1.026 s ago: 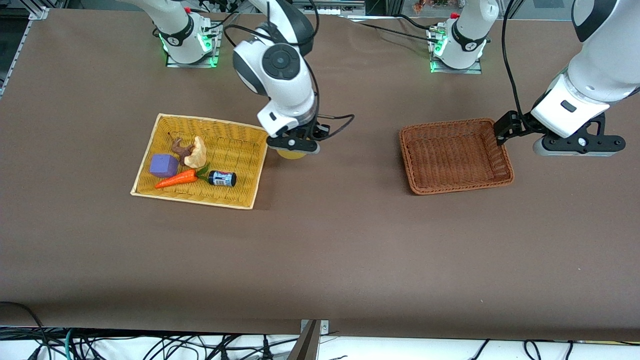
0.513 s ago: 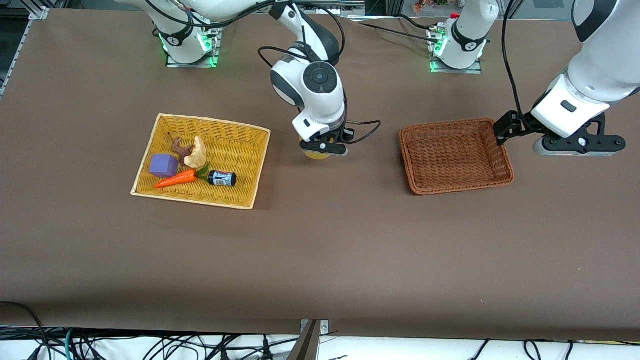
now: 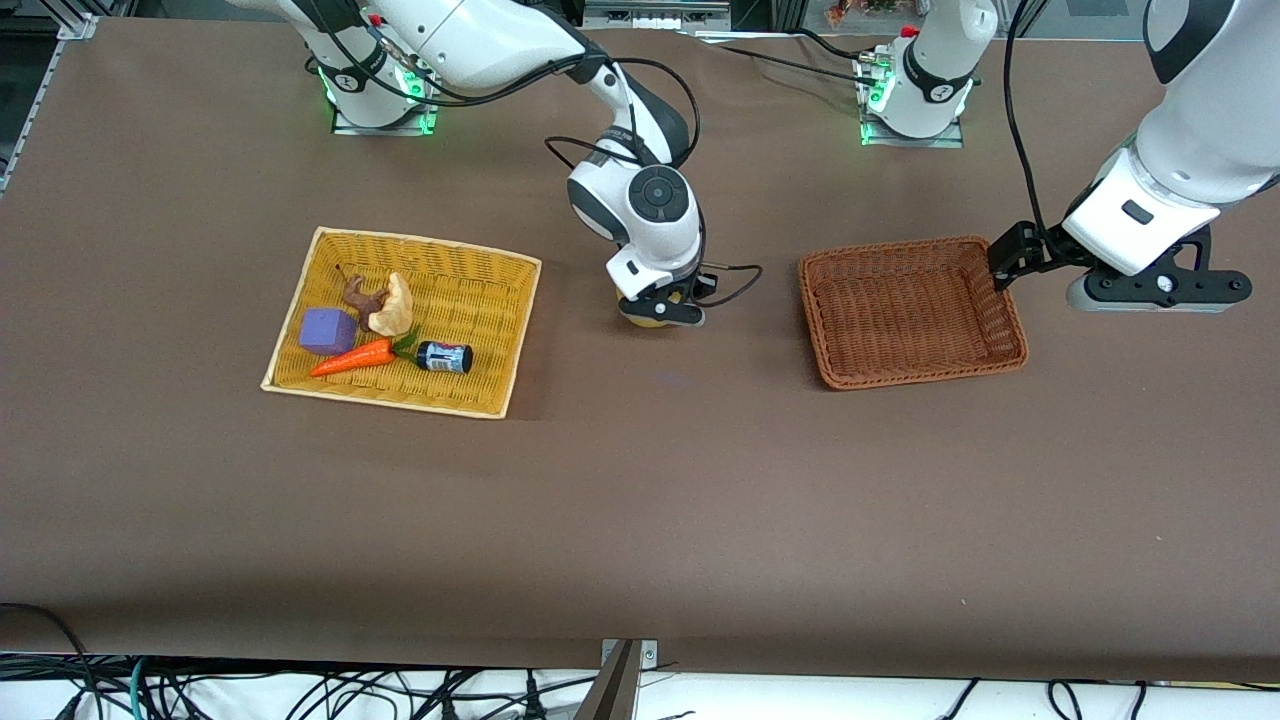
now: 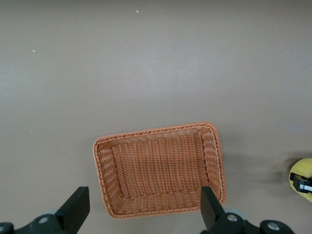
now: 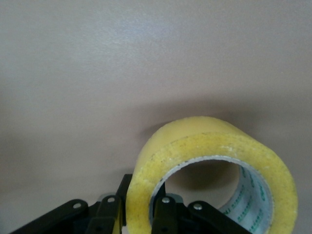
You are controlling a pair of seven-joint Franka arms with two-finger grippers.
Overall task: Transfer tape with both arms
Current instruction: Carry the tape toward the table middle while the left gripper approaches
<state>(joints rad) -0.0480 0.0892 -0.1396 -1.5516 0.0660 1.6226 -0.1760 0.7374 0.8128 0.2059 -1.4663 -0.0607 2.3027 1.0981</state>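
Right end effector: clamped on the tape, one finger inside the grey core, the other against the outer yellow wall. Roll held flat, low over the bare tabletop; its shadow sits close under it in the right wrist view. Cannot tell whether the roll touches the surface.

Position: over the open strip between the two baskets. The yellow basket lies at about 9 o'clock from the right end effector, the brown basket at about 3 o'clock.

Left end effector: fingers spread wide, empty. It waits over the tabletop at the edge of the brown basket toward the left arm's end of the table. Its wrist view shows the basket empty, with the yellow roll at the frame margin.

Yellow basket contents: purple block, carrot, small dark bottle, a tan and brown piece. None of it concerns the task.

Progress, as a judgement: the first part looks done, since the tape is out of the yellow basket and in the right arm's grip at mid-table. Left to do: pass it on, by setting it down or handing it over, then a left-arm grasp and a drop into the brown basket. Roughly a third along.
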